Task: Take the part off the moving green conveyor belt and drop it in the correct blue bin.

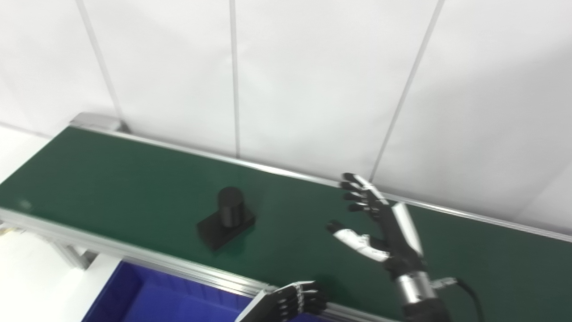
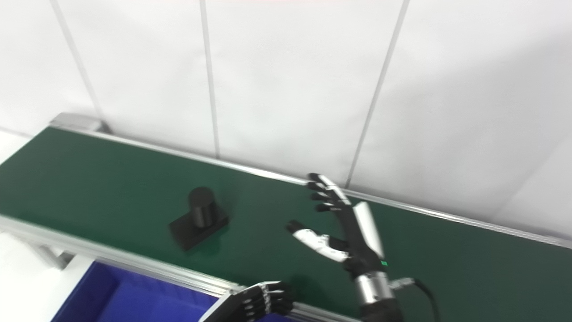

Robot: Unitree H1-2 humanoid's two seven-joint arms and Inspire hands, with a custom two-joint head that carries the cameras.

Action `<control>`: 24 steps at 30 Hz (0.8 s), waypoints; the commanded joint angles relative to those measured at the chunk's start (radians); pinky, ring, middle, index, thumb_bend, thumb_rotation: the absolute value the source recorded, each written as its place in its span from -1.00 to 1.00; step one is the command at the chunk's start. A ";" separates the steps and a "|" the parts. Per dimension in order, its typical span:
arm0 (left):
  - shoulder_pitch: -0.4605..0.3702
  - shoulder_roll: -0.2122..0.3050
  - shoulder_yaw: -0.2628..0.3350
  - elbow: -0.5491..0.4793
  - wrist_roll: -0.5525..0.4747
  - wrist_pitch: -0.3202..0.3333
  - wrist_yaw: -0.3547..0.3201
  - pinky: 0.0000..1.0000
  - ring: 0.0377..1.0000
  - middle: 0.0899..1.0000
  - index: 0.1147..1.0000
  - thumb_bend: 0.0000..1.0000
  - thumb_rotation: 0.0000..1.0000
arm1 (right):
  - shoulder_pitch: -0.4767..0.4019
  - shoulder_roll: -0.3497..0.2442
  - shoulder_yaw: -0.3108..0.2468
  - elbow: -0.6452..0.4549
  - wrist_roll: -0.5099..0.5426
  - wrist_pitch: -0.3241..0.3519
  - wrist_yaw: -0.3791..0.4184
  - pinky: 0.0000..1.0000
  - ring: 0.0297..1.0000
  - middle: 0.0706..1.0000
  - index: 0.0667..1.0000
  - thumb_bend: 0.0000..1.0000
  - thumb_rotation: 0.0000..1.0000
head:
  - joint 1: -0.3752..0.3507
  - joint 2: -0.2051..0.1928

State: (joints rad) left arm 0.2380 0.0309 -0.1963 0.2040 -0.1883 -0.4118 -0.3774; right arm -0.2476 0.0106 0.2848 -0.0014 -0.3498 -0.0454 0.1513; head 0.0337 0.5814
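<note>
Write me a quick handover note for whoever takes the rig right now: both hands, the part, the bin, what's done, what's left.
Right hand: open, fingers spread, above the green conveyor belt, to the right of the part, not touching it.
Left hand: fingers curled, empty, at the belt's near rail.
Black part, a cylinder on a flat base: upright on the belt.
Blue bin: below the near rail; what shows of it holds no part.
Done: nothing.
Left: grasp the part, drop it in the bin.

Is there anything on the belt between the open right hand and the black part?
No. Between the right hand and the black part only bare green belt shows, in both eye views.
</note>
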 commanded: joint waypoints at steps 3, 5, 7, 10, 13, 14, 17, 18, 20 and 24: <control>0.000 0.015 0.013 -0.010 -0.039 -0.055 -0.036 0.52 0.49 0.47 0.54 0.97 -0.06 | -0.057 0.036 0.018 0.034 -0.028 0.001 -0.028 0.37 0.55 0.63 0.75 0.24 0.11 | -0.035 0.009; 0.001 0.021 0.019 -0.007 -0.054 -0.055 -0.048 0.52 0.49 0.47 0.54 0.95 -0.08 | -0.065 0.044 0.025 0.061 -0.044 -0.012 -0.041 0.38 0.55 0.62 0.74 0.26 0.10 | -0.056 0.014; 0.000 0.027 0.025 -0.004 -0.066 -0.055 -0.058 0.52 0.49 0.48 0.54 0.94 -0.10 | -0.071 0.053 0.033 0.084 -0.057 -0.018 -0.051 0.43 0.57 0.60 0.74 0.27 0.09 | -0.072 0.017; -0.001 0.035 0.031 0.003 -0.093 -0.056 -0.079 0.52 0.50 0.48 0.54 0.94 -0.12 | -0.080 0.066 0.042 0.112 -0.060 -0.013 -0.056 0.43 0.57 0.61 0.76 0.27 0.06 | -0.093 0.025; -0.002 0.038 0.039 0.007 -0.106 -0.056 -0.094 0.51 0.49 0.48 0.53 0.94 -0.15 | -0.089 0.076 0.051 0.143 -0.067 -0.007 -0.063 0.42 0.57 0.62 0.76 0.27 0.03 | -0.093 0.026; -0.002 0.039 0.042 0.009 -0.110 -0.055 -0.100 0.51 0.49 0.48 0.53 0.94 -0.15 | -0.092 0.081 0.053 0.154 -0.066 -0.009 -0.065 0.41 0.57 0.63 0.77 0.27 0.03 | -0.091 0.029; 0.001 0.039 0.046 0.008 -0.114 -0.052 -0.106 0.51 0.49 0.48 0.52 0.95 -0.17 | -0.097 0.089 0.059 0.182 -0.069 -0.013 -0.074 0.43 0.57 0.62 0.76 0.27 -0.01 | -0.088 0.030; 0.002 0.038 0.047 0.006 -0.114 -0.051 -0.106 0.51 0.49 0.47 0.52 0.95 -0.17 | -0.098 0.091 0.061 0.189 -0.073 -0.013 -0.078 0.42 0.57 0.62 0.75 0.27 -0.01 | -0.087 0.031; 0.002 0.037 0.049 0.006 -0.109 -0.053 -0.106 0.50 0.49 0.47 0.52 0.96 -0.16 | -0.100 0.094 0.065 0.202 -0.079 -0.016 -0.084 0.41 0.56 0.61 0.75 0.27 -0.02 | -0.082 0.031; 0.002 0.034 0.052 0.005 -0.095 -0.056 -0.108 0.49 0.48 0.46 0.51 0.96 -0.13 | -0.110 0.098 0.073 0.244 -0.081 -0.035 -0.096 0.37 0.52 0.58 0.72 0.27 -0.06 | -0.070 0.033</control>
State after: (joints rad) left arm 0.2429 0.0659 -0.1439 0.2247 -0.2885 -0.4244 -0.4706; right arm -0.3184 0.0857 0.3522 0.2513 -0.4302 -0.0459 0.0725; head -0.0383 0.6151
